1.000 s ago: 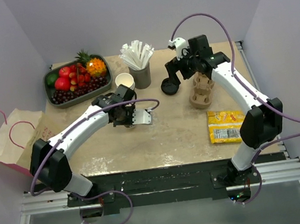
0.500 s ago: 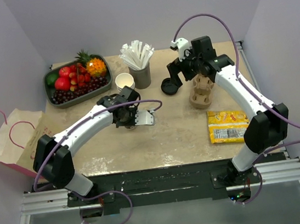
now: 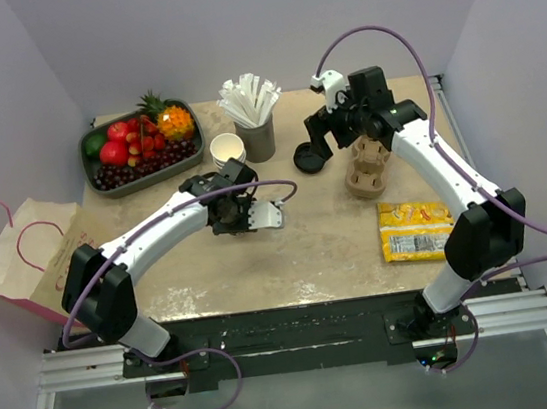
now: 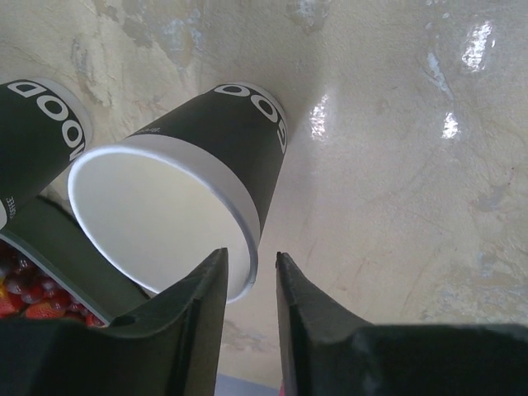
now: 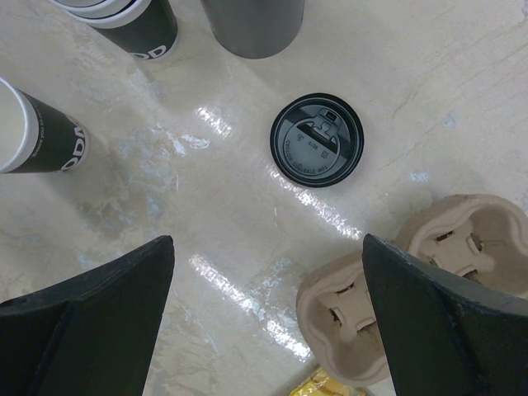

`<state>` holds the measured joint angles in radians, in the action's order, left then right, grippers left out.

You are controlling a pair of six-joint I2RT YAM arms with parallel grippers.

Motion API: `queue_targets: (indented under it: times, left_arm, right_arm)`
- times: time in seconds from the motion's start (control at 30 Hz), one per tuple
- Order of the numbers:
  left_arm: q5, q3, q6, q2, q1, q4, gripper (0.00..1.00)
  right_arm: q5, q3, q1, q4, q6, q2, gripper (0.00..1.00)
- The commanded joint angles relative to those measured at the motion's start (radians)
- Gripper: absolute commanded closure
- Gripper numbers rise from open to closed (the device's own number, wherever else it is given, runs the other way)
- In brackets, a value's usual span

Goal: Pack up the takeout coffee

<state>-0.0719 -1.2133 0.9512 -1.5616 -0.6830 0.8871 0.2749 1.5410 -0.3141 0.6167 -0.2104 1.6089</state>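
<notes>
The takeout coffee cup [image 4: 177, 194] stands upright on the table [image 4: 396, 206], its long axis vertical and its open, lidless mouth up. Its near rim wall sits between the slightly parted jaws of the left gripper [image 4: 252, 266]. The black lid [image 5: 318, 151] lies flat well apart from the cup, below the wide-spread jaws of the right gripper [image 5: 268, 241].

A grey tray [image 3: 150, 182] of fruit sits at the far left corner of a beige table [image 3: 310, 250], with a stack of paper cups [image 3: 228, 150] just beside a grey holder [image 3: 260, 141] of white straws [image 3: 250, 99] at the back. A cardboard cup carrier [image 3: 368, 170] stands to the right, a yellow snack packet [image 3: 413, 229] lies nearer the front edge, and a brown paper bag [image 3: 28, 252] with pink handles rests off the table's left side.
</notes>
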Motion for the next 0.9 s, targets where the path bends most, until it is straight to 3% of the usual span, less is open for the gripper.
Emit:
queue_targets:
  times: [0.0, 0.2, 0.37, 0.43, 0.6, 0.77, 0.87]
  left_arm:
    - [0.029, -0.058, -0.034, 0.023, -0.007, -0.005, 0.63]
    - [0.112, -0.172, -0.084, 0.032, 0.000, 0.029, 0.56]
    - [0.412, -0.268, -0.202, 0.138, 0.121, -0.058, 0.50]
    - [0.469, -0.264, -0.310, 0.169, 0.193, -0.097, 0.48]
    - [0.400, -0.169, -0.550, 0.216, 0.306, -0.283, 0.49]
    - [0.351, -0.094, -0.767, 0.256, 0.381, -0.424, 0.50]
    - [0.376, -0.083, -0.867, 0.238, 0.424, -0.439, 0.50]
  right_arm:
    - [0.000, 0.005, -0.003, -0.014, -0.011, -0.020, 0.01]
    - [0.001, 0.033, -0.003, -0.011, -0.026, 0.011, 0.01]
    - [-0.033, 0.077, -0.003, -0.002, -0.086, 0.086, 0.05]
    - [-0.016, 0.090, -0.006, -0.012, -0.142, 0.126, 0.14]
    - [0.015, 0.097, -0.017, -0.009, -0.247, 0.218, 0.33]
    - [-0.140, -0.002, -0.088, -0.234, -0.237, 0.261, 0.34]
    - [-0.167, 0.039, -0.108, -0.242, -0.233, 0.346, 0.36]
